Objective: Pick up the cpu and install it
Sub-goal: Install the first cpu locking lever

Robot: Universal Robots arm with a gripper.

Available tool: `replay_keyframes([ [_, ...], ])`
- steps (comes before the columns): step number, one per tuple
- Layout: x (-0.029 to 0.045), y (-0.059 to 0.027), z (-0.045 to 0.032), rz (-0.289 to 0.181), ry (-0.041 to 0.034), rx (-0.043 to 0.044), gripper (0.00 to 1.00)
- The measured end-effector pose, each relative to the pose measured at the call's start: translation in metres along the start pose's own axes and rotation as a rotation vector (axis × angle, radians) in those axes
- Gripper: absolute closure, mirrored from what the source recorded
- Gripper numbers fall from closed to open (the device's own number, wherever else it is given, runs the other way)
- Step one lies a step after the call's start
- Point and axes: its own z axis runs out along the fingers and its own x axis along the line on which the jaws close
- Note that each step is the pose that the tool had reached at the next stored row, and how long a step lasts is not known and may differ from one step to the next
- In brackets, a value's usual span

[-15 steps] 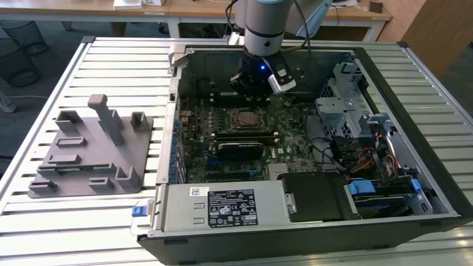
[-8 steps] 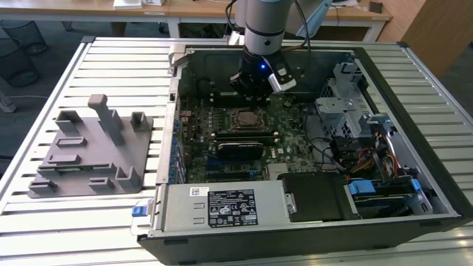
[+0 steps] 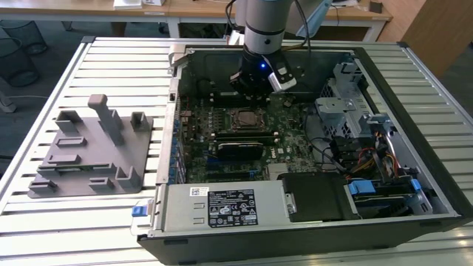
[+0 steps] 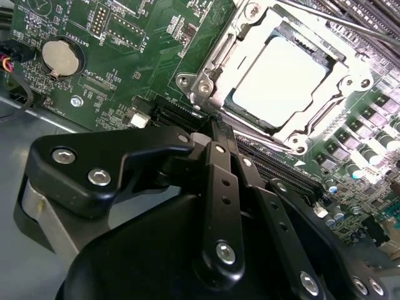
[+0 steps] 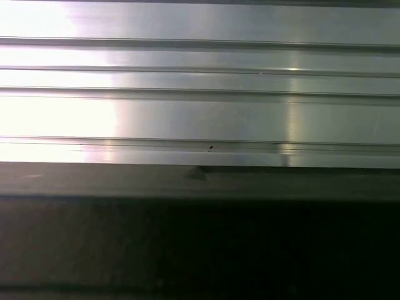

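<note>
CPU (image 4: 280,80) sits flat in its socket on the motherboard, pale metal top up, framed by the silver socket bracket (image 4: 206,78); seen in the second wrist view. Gripper (image 4: 220,128) hangs just beside the socket, over the board, fingers drawn close together with nothing between them. Tips are near the bracket's edge; contact cannot be judged. Black finger linkages (image 4: 222,206) run back from the tips.

Exterior view: gripper (image 3: 253,101) is inside the open computer case (image 3: 436,191), just above the socket area (image 3: 246,118). Grey arm column (image 3: 264,25) rises straight up from it. Green motherboard (image 3: 292,145) fills the case floor; a black ribbed block (image 3: 238,150) lies on the near side of the socket. Drive cage and coloured cables (image 3: 369,155) on the exterior view's right.

Grey plastic tray (image 3: 88,166) with upright posts stands on the slatted metal table (image 3: 111,61), well apart from the case, on the exterior view's left.

First wrist view: bright metal slats (image 5: 200,112) above a dark edge (image 5: 200,181).
</note>
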Motion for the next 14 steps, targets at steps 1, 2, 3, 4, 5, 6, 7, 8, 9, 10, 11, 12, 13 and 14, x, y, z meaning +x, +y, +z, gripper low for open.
replay_keyframes([
  [1, 0.0000, 0.0000, -0.0001, 0.000, 0.0000, 0.0001, 0.89],
  [2, 0.0000, -0.0001, -0.0001, 0.000, 0.0002, 0.0008, 0.89],
  [3, 0.0000, -0.0001, -0.0002, 0.000, 0.0002, 0.0022, 0.89],
  [4, 0.0000, 0.0000, -0.0001, 0.000, 0.0002, 0.0042, 0.89],
  [5, 0.0000, 0.0000, 0.0000, 0.000, 0.0002, 0.0066, 0.89],
  [6, 0.0000, -0.0001, 0.0001, 0.000, 0.0003, 0.0096, 0.89],
  [7, 0.0000, -0.0001, 0.0003, 0.000, 0.0003, 0.0130, 0.89],
  [8, 0.0000, -0.0001, 0.0006, 0.000, 0.0003, 0.0171, 0.89],
  [9, 0.0000, -0.0001, 0.0010, 0.000, 0.0003, 0.0205, 0.89],
  [10, 0.0000, -0.0001, 0.0014, 0.000, 0.0005, 0.0235, 0.89],
  [11, 0.0000, -0.0002, 0.0019, 0.000, 0.0008, 0.0264, 0.89],
  [12, 0.0000, -0.0002, 0.0026, 0.000, 0.0011, 0.0292, 0.89],
  [13, 0.0000, -0.0002, 0.0032, 0.000, 0.0016, 0.0324, 0.89],
  [14, 0.0001, -0.0003, 0.0038, 0.000, 0.0025, 0.0363, 0.89],
])
